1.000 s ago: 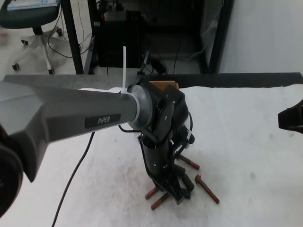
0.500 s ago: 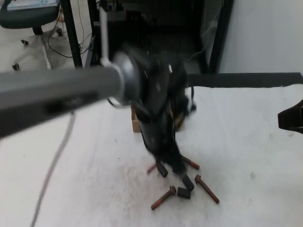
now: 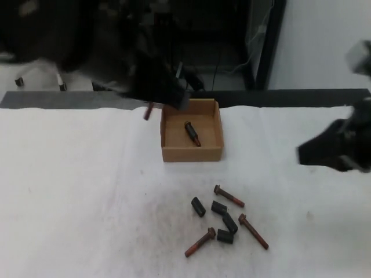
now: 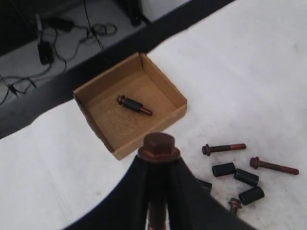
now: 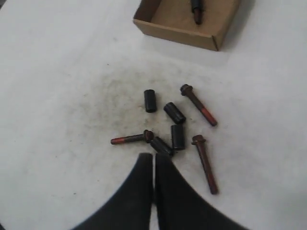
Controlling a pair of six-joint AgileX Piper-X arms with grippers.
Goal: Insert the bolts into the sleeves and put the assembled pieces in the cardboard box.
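Observation:
My left gripper [image 4: 158, 163] is shut on a rusty bolt [image 4: 159, 146], hex head outward, held high above the bench near the cardboard box [image 4: 165, 91]. In the high view that bolt [image 3: 149, 110] hangs just left of the box [image 3: 191, 154]. One assembled piece [image 3: 192, 133] lies inside the box. Three loose bolts [image 5: 198, 104] and several black sleeves [image 5: 174, 113] lie in a cluster on the white cloth in front of the box. My right gripper [image 5: 154, 163] is shut with nothing in it and hovers to the right of that cluster.
The right arm [image 3: 333, 152] hangs over the bench's right side. White cloth [image 3: 75, 191] covers the bench, with a dirty patch around the parts. Behind the bench's dark back edge [image 3: 290, 97] are cables, frame legs and an office chair.
The left arm has lifted off the cluster with a bolt and swung up and back toward the box's left. The right arm has moved in from the right edge.

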